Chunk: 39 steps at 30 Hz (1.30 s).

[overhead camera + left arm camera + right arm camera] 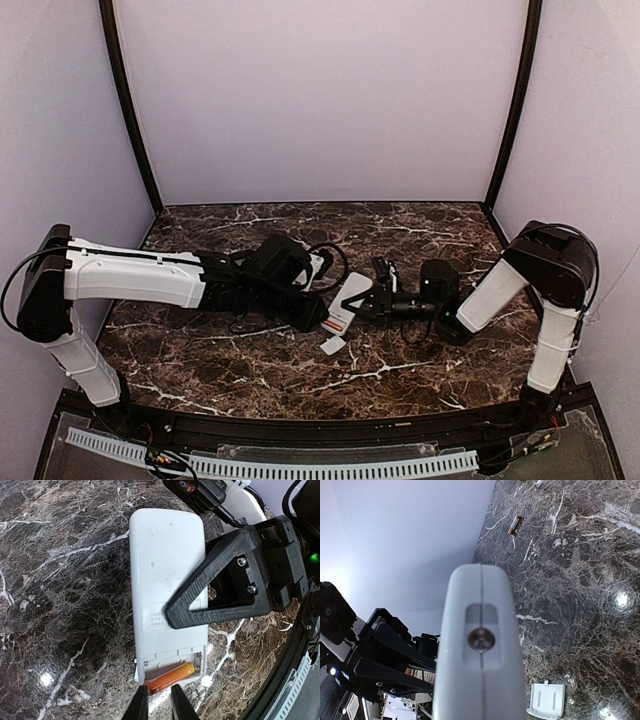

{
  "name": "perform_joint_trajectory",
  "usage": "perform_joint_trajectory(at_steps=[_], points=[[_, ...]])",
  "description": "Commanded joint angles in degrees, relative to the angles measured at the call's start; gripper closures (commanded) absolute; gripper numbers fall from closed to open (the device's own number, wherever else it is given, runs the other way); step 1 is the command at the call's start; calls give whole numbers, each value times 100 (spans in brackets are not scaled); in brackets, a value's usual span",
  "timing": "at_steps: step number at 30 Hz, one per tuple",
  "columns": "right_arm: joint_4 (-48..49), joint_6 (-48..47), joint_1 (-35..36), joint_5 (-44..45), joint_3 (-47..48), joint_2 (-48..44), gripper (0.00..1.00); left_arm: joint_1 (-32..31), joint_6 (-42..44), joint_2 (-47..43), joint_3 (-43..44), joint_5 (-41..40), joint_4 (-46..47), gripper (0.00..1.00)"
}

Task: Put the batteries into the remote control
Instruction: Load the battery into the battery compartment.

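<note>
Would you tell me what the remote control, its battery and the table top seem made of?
The remote control looks like matte white moulded plastic, with seams and clip slots. The battery seems metal under a glossy orange wrap. The table top looks like polished dark marble, white-veined and reflective, possibly laminate.

I see remote control (480,690) end-on, filling lower centre: white, seam down middle, small round emitter lens (481,639) in recessed window. Right of it, white battery cover (546,700) flat on dark marble worktop (580,570), apart from remote. Far off near pale wall (410,540), one orange battery (515,525) lies alone. Left arm's black hardware (380,655) low at left, behind remote.
</note>
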Motion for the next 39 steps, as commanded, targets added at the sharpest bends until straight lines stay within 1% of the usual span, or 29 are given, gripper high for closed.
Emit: perform_joint_trajectory(at_steps=[1,35,38,39], points=[[284,-57,88,-19,65,-93,100,-31,18,43,144,-28,-260,85],[242,-155,75,-129,143,-117,100,-28,47,324,242,202,-318,92],[243,-153,78,-124,136,-120,100,-28,67,291,242,202,-344,90],[243,-157,80,-124,139,-124,100,-27,89,281,246,174,-383,88]])
